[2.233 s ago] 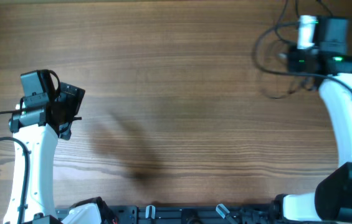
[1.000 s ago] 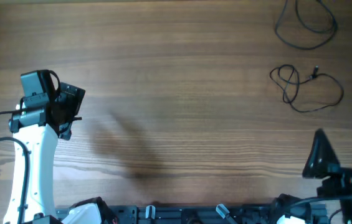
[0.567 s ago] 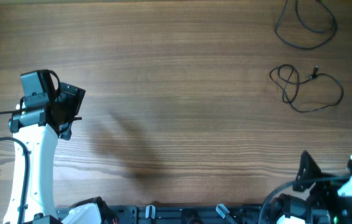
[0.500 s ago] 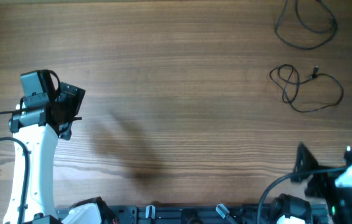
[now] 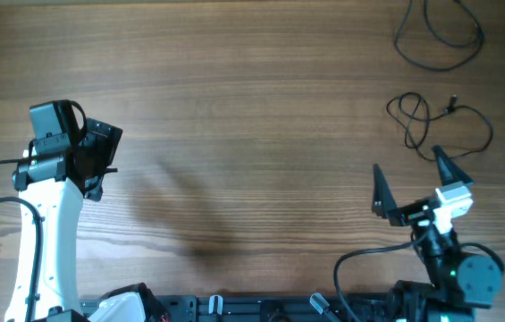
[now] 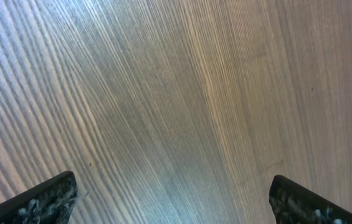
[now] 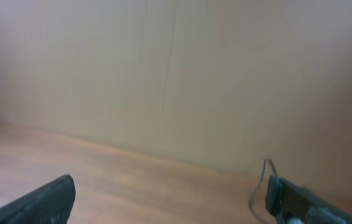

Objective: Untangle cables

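Overhead: cables loose far right; right gripper spread nearby.

Open wood table across the middle, cables in 2 loose loops far right, beyond right hand

Overhead looks down, left wrist near tabletop, right wrist faces wall

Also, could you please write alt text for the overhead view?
Thin black cables lie loose at the wooden table's far right, a loop by the back edge and another nearer. The open right gripper is near that one; the left gripper is far left.
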Available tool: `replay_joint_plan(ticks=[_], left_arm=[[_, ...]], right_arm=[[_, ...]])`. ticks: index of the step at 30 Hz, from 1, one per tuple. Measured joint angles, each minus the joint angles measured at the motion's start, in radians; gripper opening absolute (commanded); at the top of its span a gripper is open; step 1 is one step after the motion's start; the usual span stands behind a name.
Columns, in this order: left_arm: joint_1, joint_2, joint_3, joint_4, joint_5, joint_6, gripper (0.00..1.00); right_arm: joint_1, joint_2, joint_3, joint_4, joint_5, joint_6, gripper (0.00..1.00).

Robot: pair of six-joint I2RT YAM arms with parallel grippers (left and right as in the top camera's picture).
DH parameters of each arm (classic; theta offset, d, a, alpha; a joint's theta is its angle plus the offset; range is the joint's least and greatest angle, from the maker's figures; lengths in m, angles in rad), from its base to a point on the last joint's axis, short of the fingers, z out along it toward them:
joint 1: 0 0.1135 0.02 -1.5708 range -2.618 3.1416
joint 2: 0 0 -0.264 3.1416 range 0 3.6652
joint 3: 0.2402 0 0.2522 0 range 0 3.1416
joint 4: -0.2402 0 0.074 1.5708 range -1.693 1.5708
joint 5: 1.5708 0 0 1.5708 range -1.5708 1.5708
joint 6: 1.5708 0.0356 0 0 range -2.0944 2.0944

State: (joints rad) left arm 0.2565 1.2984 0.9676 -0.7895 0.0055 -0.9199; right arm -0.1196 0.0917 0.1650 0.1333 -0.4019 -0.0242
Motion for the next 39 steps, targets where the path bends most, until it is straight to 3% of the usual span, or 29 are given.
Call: replay_joint_plan(ticks=[5,14,36,39], left_arm=[[0.0,0.0,0.0,-0.001,0.0,0.0,1.0],[0.0,0.0,0.0,0.0,0.0,0.0,1.0],[-0.002,-0.002,0.0,0.0,0.0,0.0,1.0],[-0.033,-0.066,-0.001,-0.003,-0.005,0.0,1.0]], right_arm=[[0.043,-0.058,-0.14,0.063,0.113,0.0,1.0],[0.047,-0.074,-0.159,-0.13,0.251,0.0,1.0],[0.047,-0.074,-0.159,-0.13,0.269,0.0,1.0],[0.047,-0.074,-0.159,-0.13,0.269,0.0,1.0]])
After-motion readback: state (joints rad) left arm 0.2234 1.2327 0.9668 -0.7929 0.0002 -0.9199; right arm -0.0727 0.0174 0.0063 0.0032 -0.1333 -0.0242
